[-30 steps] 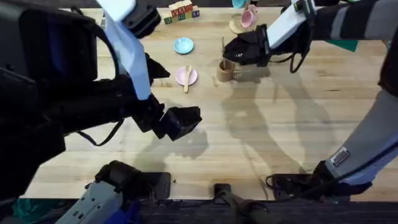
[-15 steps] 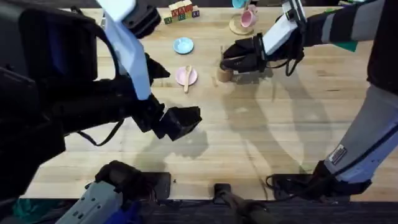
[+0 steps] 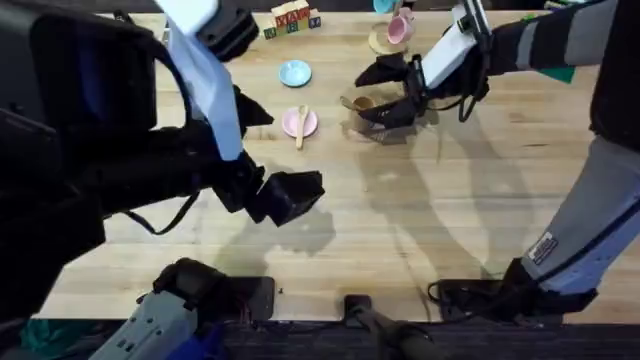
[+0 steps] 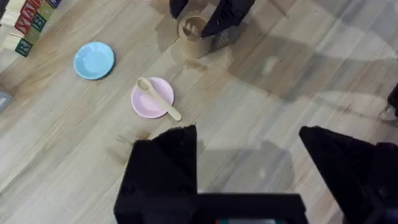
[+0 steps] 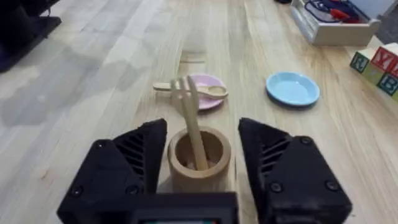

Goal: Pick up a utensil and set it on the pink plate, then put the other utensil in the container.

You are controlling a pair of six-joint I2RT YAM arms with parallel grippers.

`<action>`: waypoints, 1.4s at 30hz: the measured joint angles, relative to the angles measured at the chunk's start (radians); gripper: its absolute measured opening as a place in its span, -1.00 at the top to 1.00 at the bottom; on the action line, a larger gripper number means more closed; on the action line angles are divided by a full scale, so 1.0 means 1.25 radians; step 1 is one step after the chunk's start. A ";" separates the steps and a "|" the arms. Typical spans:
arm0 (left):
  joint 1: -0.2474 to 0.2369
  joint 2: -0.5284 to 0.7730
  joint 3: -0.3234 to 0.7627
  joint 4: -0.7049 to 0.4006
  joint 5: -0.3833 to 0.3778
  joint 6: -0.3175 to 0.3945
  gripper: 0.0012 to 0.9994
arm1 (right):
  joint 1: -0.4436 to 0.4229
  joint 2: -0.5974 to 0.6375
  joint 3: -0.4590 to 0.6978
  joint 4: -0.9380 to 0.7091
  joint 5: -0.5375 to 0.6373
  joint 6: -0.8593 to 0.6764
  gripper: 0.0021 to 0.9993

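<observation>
R arm reaches in from the right side of the overhead view to the far-centre of the table (image 3: pixel 450 230), forearm slanting down toward the container (image 3: pixel 362 108). R gripper (image 3: pixel 385 92) sits at the cup w/ fingers spread apart, released, one on each side of it; in R wrist view the two black fingers (image 5: pixel 134 155) flank the cup w/ a gap either side, not gripping it.

Container (image 5: pixel 199 158) upright, tan-brown, just beside the pink plate (image 3: pixel 292 124). Fork (image 5: pixel 188 118) stands inside it, handle down, tines up, leaning slightly against the rim. It is free of both fingers.

Spoon (image 5: pixel 193 89) lies across the pink plate (image 5: pixel 208 81), bowl on the plate, handle end overhanging the edge. In L wrist view the spoon (image 4: pixel 159 101) is diagonal on the plate (image 4: pixel 149 102).

L arm rises large and dark under the overhead cam, bent at the elbow, w/ L gripper (image 3: pixel 290 195) over bare table, nearer than the plate and well apart from it. Its fingers (image 4: pixel 168 155) are parted, holding nothing.

Blue plate (image 3: pixel 294 72) sits beyond the pink one; letter blocks (image 3: pixel 291 17) and pink mug (image 3: pixel 400 26) at far edge.
</observation>
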 joint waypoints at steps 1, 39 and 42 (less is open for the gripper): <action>0.000 0.000 0.000 0.000 0.000 0.000 -0.99 | 0.000 0.000 0.000 0.000 0.000 0.005 -0.44; 0.000 0.000 0.000 0.000 0.000 0.000 -0.99 | 0.035 -0.262 0.045 -0.245 0.318 0.576 -0.99; 0.000 0.000 0.000 0.000 0.000 0.000 -0.99 | 0.036 -0.322 0.045 -0.304 0.372 0.580 -0.99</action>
